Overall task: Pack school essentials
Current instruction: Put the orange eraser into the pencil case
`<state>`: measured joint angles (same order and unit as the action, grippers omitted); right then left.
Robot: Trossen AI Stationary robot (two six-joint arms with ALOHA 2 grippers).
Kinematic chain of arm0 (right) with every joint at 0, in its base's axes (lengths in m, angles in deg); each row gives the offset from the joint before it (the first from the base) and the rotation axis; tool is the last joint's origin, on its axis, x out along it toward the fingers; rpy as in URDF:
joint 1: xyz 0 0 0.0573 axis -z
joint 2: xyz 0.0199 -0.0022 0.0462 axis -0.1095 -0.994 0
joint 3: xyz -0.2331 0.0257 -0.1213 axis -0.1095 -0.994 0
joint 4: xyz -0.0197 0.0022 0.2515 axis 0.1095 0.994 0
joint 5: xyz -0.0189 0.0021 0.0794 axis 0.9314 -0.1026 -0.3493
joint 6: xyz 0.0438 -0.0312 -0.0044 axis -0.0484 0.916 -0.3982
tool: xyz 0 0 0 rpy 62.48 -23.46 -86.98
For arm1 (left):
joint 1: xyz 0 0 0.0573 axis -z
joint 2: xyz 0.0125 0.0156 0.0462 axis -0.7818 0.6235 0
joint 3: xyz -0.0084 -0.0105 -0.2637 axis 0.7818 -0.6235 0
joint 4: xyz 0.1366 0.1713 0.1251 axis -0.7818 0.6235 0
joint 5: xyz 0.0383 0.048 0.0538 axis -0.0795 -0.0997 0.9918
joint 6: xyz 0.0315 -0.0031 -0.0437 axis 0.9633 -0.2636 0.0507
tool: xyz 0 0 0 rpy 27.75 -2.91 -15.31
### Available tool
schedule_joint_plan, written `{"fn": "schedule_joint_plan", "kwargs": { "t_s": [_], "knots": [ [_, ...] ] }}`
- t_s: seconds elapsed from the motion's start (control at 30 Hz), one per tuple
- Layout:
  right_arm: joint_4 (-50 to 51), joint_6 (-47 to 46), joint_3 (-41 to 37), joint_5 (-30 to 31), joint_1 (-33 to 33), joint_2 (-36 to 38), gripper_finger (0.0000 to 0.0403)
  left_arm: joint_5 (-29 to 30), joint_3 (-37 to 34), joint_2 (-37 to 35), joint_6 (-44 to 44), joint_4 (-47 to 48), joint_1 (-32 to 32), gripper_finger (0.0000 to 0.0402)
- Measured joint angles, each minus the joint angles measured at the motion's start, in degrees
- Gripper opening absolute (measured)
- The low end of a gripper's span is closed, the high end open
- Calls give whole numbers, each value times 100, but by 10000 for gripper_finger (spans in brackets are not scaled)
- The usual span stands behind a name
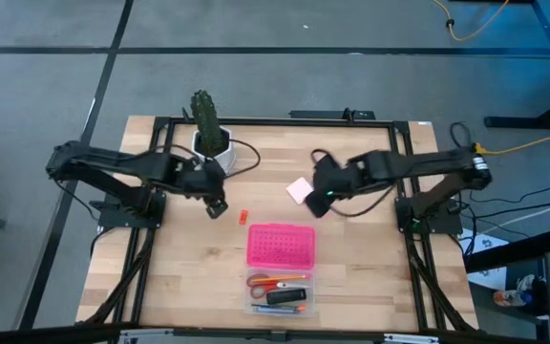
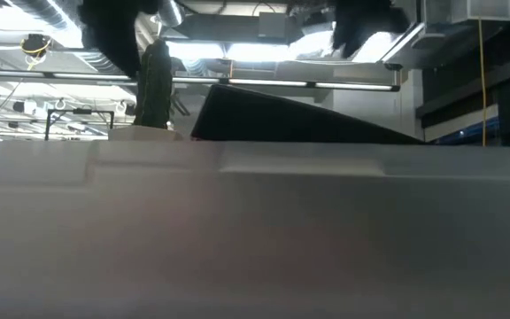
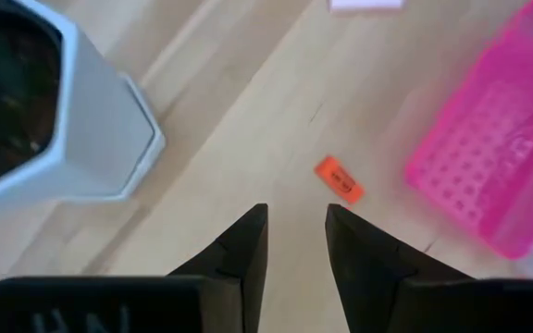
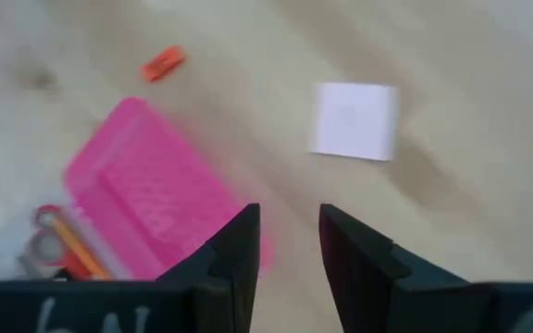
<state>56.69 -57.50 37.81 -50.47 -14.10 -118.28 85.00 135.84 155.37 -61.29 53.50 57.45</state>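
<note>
My left gripper (image 3: pixel 296 242) hovers empty, fingers slightly apart, near the red piece (image 3: pixel 339 179), lined up to pick it. My right gripper (image 4: pixel 289 240), also parted and empty, hangs by the notepad (image 4: pixel 355 120). Scissors (image 1: pixel 264 281) and pens sit in the box (image 1: pixel 280 296), its lid (image 1: pixel 280 246) alongside. The low view is mostly blocked; box contents are hard to separate.

Lab: exposed ceiling ducts (image 2: pixel 264 27), floor cables (image 1: pixel 475 24).
</note>
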Motion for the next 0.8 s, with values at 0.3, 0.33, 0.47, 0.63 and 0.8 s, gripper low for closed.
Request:
{"fn": "schedule_joint_plan", "kwargs": {
  "t_s": [0.3, 0.33, 0.47, 0.63, 0.8],
  "knots": [
    [1538, -582, 0, 745, 4, 1180, 116, -1141, 0, 551, -785, 9, -509, 120],
    [1574, -571, 0, 766, 4, 1286, 116, -1274, 0, 581, -878, 10, -568, 124],
    [1727, -372, 0, 947, 4, 1691, 116, -1351, 0, 751, -937, -10, -649, 143],
    [1973, -91, 0, 1004, 4, 2089, 116, -1322, 0, 1244, -1271, -471, -571, 172],
    [2227, 37, 0, 1062, 4, 2407, 116, -1392, 0, 1821, -1637, -738, -578, 198]
  ]
}}
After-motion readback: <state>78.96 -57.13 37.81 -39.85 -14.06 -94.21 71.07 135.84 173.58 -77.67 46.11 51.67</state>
